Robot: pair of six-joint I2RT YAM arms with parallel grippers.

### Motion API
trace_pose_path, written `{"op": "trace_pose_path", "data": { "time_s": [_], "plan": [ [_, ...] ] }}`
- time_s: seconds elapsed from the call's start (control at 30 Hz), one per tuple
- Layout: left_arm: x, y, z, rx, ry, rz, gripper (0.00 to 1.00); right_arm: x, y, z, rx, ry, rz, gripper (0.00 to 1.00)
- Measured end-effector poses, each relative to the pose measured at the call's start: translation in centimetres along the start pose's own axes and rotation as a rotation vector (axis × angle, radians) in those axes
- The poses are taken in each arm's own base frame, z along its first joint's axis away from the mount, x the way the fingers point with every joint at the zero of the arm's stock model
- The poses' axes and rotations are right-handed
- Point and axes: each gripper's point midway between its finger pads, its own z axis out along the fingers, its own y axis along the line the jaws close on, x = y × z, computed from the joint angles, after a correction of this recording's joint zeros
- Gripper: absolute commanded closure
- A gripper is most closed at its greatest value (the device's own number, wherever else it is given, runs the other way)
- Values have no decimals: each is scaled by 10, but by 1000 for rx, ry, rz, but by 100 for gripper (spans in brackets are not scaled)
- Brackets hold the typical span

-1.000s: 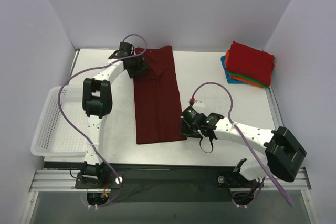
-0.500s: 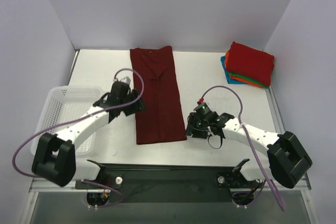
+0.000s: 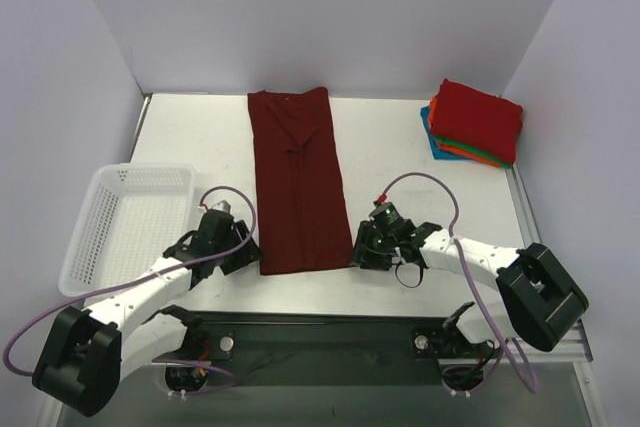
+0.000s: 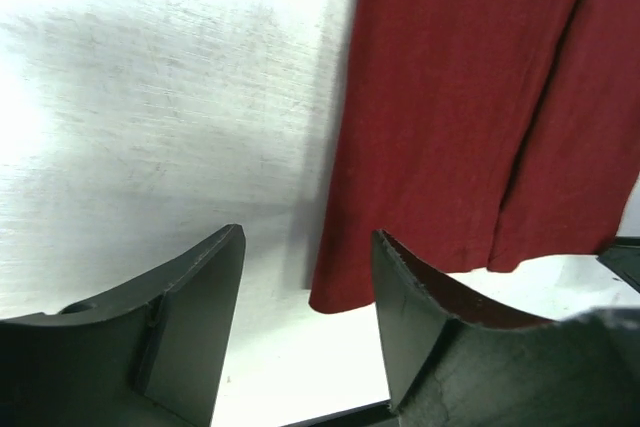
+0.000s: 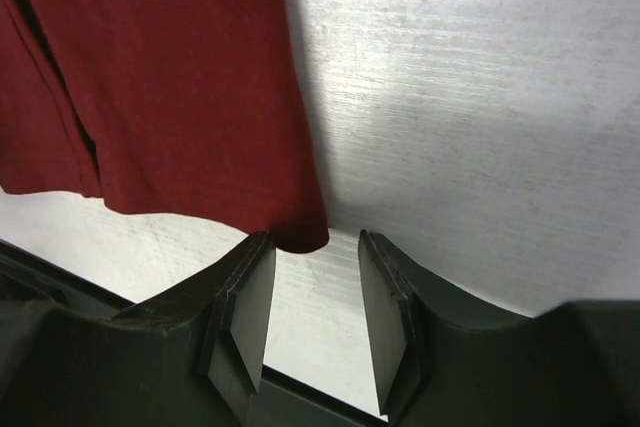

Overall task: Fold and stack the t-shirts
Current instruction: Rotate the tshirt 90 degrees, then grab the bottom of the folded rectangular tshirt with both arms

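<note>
The dark maroon cloth t-shirt [image 3: 297, 182] lies flat as a long strip running from 12 to 6 o'clock. Both claws are released: the left gripper [image 4: 305, 247] straddles its 7 o'clock corner, the right gripper [image 5: 312, 245] its 5 o'clock corner. Pinch both corners together, then lift evenly.
</note>
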Motion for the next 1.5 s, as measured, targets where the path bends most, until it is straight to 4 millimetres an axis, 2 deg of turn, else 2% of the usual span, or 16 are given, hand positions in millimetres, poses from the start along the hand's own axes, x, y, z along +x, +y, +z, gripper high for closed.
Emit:
{"op": "trace_pose_path", "data": {
  "time_s": [0.1,0.37,0.63,0.87,0.9,1.03,1.07,1.1,1.13,1.17,1.2,1.5],
  "plan": [
    [4,-1,2,20,3,-21,45,0,0,2,-3,-7,13,60],
    [11,2,-1,66,-19,-62,46,-6,6,7,-32,-32,48,62],
    [15,-4,0,117,-17,-82,46,-8,10,10,-60,-54,77,62],
    [22,-9,3,134,9,-87,57,-11,10,11,-72,-67,100,65],
    [24,-10,3,135,14,-87,63,-11,10,11,-73,-68,103,67],
    [31,-11,4,138,36,-88,70,-10,7,13,-73,-72,114,77],
    [32,-11,4,140,38,-92,73,-9,6,13,-73,-70,118,82],
    [33,-11,4,139,42,-95,78,-9,6,13,-71,-71,118,86],
    [35,-11,4,139,47,-96,91,-8,5,14,-70,-70,119,92],
    [37,-10,5,137,51,-97,97,-8,4,14,-69,-70,120,100],
    [38,-11,4,140,56,-97,100,-7,3,14,-69,-69,119,100],
    [59,-19,-2,163,111,-53,100,-1,-2,10,-83,-79,107,100]
  ]
}}
